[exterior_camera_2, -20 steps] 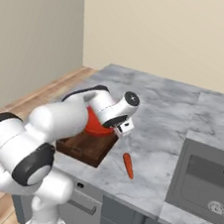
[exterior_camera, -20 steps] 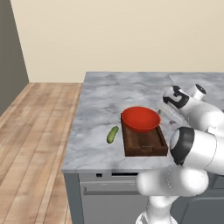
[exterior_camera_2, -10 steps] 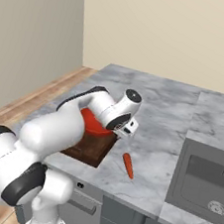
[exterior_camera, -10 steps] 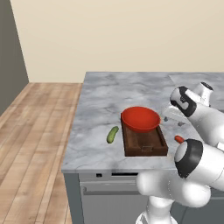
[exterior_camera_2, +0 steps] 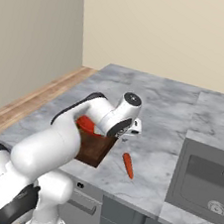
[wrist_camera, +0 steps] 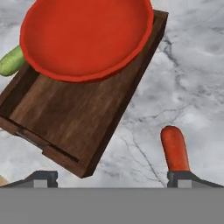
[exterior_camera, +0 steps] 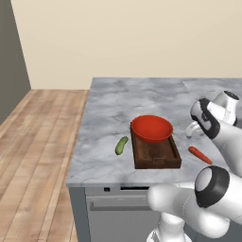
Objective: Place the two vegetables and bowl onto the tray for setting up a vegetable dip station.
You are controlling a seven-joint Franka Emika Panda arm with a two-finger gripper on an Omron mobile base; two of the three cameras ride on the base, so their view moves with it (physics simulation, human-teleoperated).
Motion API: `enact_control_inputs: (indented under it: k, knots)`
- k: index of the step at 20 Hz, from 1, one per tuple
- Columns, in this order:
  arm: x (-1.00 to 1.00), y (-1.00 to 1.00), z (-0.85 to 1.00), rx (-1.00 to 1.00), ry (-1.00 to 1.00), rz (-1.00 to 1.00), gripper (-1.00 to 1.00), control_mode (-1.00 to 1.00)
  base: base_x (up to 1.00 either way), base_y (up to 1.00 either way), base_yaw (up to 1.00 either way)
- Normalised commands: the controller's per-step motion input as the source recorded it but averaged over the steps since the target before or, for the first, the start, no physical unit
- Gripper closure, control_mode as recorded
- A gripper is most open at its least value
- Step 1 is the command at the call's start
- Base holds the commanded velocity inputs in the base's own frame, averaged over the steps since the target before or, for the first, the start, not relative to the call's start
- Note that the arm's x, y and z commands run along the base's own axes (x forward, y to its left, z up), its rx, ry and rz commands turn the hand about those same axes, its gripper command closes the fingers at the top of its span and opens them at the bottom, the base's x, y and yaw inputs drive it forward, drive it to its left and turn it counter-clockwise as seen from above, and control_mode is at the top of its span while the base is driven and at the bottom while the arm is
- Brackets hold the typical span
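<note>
Red bowl (exterior_camera: pixel 151 128): sat on far end of tray (exterior_camera: pixel 157 153), overhanging its rim; done, judged.
Carrot (exterior_camera: pixel 200 154): lay on counter (exterior_camera: pixel 118 101) just beside tray's right side, likely next pick.
Cucumber (exterior_camera: pixel 122 145): lay on counter left of tray, not yet placed.
Gripper (exterior_camera: pixel 192 130): jaws spread wide, nothing held, hovered above counter right of bowl.
Risk: could roll slim carrot away if fingers landed off-centre.
Risk: could knock bowl off tray on a low swing.

1 red bowl (exterior_camera: pixel 151 128), 1 wooden tray (exterior_camera: pixel 156 153), 1 cucumber (exterior_camera: pixel 122 145), 1 carrot (exterior_camera: pixel 200 154)
</note>
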Motion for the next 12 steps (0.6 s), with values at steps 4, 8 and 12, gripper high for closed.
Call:
enact_control_inputs:
  k: [4, 8, 12]
  knots:
    - [0.03, -0.14, -0.22, -0.22, -0.02, 0.31, -1.00, -1.00, 0.00, 0.00, 0.00]
    - [0.10, -0.06, -0.24, -0.23, 0.03, 0.23, -1.00, -1.00, 0.00, 0.00, 0.00]
    - [0.00, -0.17, -0.25, -0.15, 0.04, 0.19, -1.00, -1.00, 0.00, 0.00, 0.00]
